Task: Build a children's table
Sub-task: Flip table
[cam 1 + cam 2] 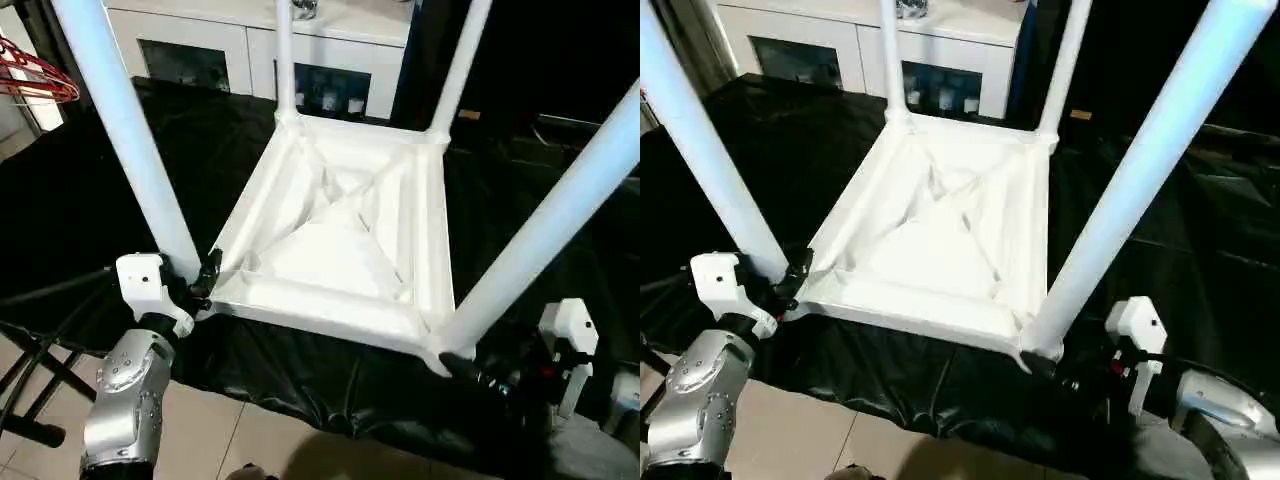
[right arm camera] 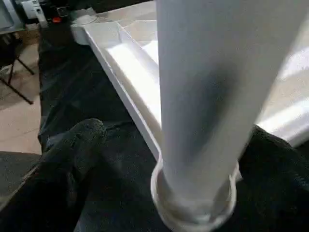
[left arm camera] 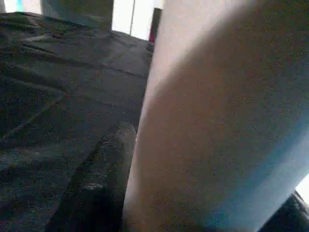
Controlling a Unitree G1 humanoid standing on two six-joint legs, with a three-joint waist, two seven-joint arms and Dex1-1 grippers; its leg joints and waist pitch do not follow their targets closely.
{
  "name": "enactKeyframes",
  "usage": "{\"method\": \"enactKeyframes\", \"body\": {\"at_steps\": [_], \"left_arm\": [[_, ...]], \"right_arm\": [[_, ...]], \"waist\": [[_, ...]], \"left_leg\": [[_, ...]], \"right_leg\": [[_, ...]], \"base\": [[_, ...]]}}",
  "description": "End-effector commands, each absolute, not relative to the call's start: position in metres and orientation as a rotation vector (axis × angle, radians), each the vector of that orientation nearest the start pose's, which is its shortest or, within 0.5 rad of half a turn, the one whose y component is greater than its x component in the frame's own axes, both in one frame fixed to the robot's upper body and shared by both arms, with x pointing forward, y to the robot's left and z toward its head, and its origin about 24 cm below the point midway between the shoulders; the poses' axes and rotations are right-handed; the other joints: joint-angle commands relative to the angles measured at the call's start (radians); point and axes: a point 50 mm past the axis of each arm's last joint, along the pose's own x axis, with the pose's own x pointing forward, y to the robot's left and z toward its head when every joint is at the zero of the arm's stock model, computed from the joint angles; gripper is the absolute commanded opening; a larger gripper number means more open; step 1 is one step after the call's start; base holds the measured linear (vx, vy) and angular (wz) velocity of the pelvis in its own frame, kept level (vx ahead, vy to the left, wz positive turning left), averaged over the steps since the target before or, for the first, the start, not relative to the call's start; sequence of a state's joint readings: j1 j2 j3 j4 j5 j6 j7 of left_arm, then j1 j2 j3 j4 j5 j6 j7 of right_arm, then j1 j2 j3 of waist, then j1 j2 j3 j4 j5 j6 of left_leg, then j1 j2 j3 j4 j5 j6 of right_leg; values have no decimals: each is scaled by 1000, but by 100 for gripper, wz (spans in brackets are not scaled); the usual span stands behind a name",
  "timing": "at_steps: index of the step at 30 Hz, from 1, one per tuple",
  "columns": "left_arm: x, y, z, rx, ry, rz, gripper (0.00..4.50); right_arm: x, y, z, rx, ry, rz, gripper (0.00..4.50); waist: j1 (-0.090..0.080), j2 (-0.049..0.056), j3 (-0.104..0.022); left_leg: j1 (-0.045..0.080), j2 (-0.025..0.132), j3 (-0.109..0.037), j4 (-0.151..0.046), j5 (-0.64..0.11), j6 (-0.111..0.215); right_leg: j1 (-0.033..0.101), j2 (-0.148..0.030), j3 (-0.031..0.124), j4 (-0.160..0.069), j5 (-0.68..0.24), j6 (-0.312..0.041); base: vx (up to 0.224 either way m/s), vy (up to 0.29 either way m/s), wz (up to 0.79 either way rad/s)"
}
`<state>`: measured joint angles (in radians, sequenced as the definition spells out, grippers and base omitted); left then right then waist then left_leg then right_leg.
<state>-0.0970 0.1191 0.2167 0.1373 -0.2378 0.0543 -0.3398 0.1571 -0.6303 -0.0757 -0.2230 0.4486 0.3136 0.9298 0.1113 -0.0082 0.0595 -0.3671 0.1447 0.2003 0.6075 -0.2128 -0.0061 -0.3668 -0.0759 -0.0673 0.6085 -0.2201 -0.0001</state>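
i see the upturned children's table (image 1: 340, 235) – left gripper (image 1: 203, 280) straddling the 7 o'clock leg (image 1: 130, 130), right gripper (image 1: 1065, 378) gaping round the 5 o'clock leg (image 1: 1130, 190).

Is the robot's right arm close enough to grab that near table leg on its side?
Probably yes. The right gripper sits at the base of the near right leg, its fingers open on either side, with nothing between them and the leg.

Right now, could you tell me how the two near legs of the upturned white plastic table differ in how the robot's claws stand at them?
The near left white tubular leg has the left claw at its base, one black finger on each side; the near right white tubular leg has the right claw below its socket, with its fingers spread clear of it. Both legs stand seated in corner sockets of the ribbed white tabletop.
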Motion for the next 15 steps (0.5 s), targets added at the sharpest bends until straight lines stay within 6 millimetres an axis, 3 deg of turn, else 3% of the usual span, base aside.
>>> {"method": "enactKeyframes", "body": {"at_steps": [1, 2, 6, 11, 15], "left_arm": [[270, 172, 42, -201, 30, -248, 241], [269, 171, 42, -197, 33, -254, 236], [269, 168, 40, -198, 39, -256, 232], [278, 168, 43, -160, 68, -204, 229], [283, 167, 44, -148, 72, -192, 228]], "right_arm": [[217, -223, 62, -153, 307, 811, 450], [222, -227, 61, -173, 300, 768, 450], [234, -238, 57, -174, 302, 614, 450], [237, -246, 60, -150, 224, 500, 450], [233, -244, 62, -114, 187, 528, 450]], "waist": [[-5, -10, -48], [-7, -9, -48], [-13, -7, -47], [-14, -1, -53], [-14, 1, -52]], "left_leg": [[12, 108, -58, -87, -183, 54], [16, 106, -54, -87, -194, 41], [15, 101, -53, -89, -223, 20], [12, 101, -50, -83, -182, 42], [11, 102, -53, -84, -182, 50]], "right_leg": [[23, -101, 62, -82, -181, -197], [17, -99, 62, -84, -196, -202], [21, -99, 64, -88, -233, -187], [24, -97, 65, -78, -138, -195], [27, -96, 63, -79, -137, -199]], "base": [[0, 0, 0], [0, 0, 0], [0, 0, 0], [0, 0, 0], [0, 0, 0]]}}
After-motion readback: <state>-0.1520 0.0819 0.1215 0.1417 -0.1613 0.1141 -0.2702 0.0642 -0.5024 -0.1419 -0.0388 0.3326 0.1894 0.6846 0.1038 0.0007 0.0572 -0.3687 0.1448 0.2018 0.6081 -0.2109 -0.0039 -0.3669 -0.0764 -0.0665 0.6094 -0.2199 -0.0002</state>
